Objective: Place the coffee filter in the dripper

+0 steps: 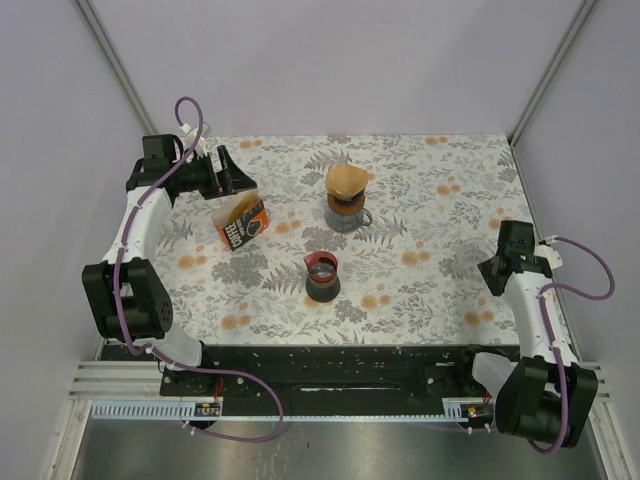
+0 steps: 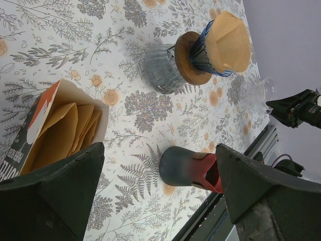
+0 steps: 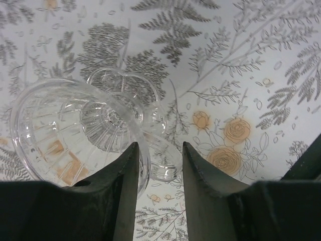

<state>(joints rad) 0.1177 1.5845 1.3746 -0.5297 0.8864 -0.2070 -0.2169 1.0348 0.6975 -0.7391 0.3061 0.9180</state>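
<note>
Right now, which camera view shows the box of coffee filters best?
The left wrist view. There the box of coffee filters is close and its open top faces the camera, so the brown filters inside show. The top external view shows it only small, from above. The right wrist view does not show it.

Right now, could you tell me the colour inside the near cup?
Red; the cup shows best in the left wrist view.

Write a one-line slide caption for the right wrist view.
The right gripper brackets the edge of the clear glass dripper, with the floral tablecloth behind.
</note>
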